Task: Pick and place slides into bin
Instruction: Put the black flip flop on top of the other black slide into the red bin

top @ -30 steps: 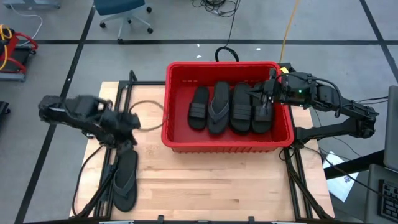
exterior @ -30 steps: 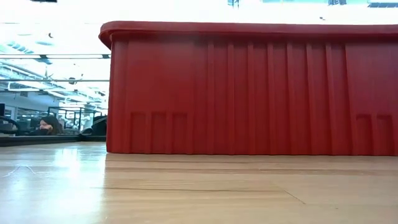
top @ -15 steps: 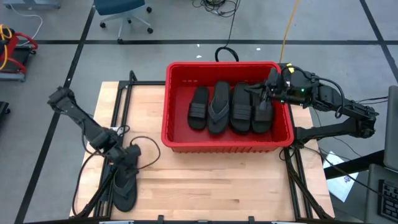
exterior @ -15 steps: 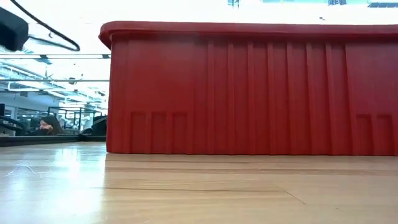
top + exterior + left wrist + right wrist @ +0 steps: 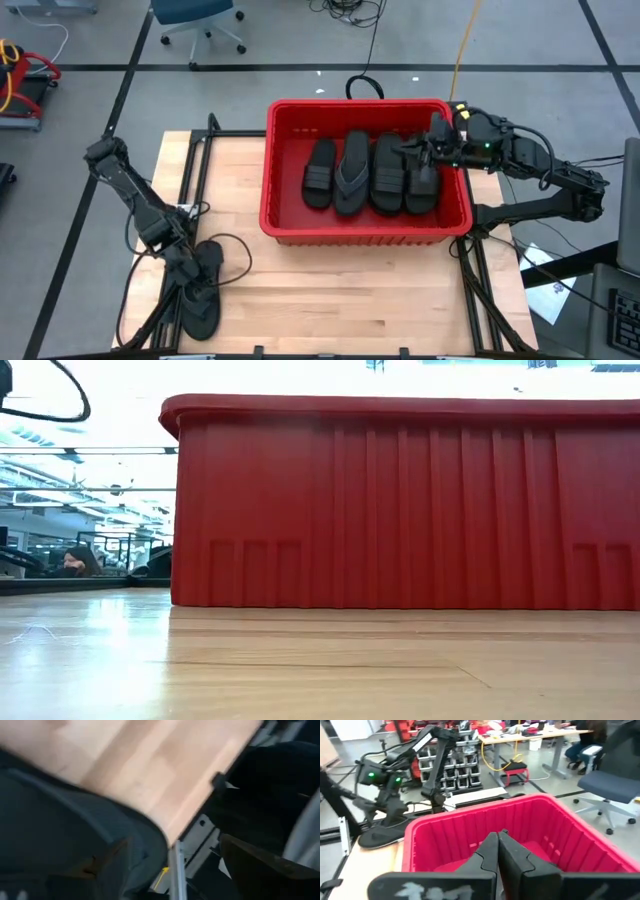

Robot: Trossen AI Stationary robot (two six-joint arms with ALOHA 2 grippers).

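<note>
Currently the left claw (image 5: 192,278) sits low over the last slide (image 5: 200,310) at the surface (image 5: 330,290) corner; it is wide open, though whether it is still opening cannot be judged. Next: grip, then carry to the bin (image 5: 366,237). The right claw (image 5: 498,845) is closed, empty, above the bin.

A pale wooden table (image 5: 320,275) carries the red bin (image 5: 366,235) toward its far side and one black thong-strap slide (image 5: 200,300) lying directly beneath the left gripper (image 5: 190,272) by the near-left corner.
</note>
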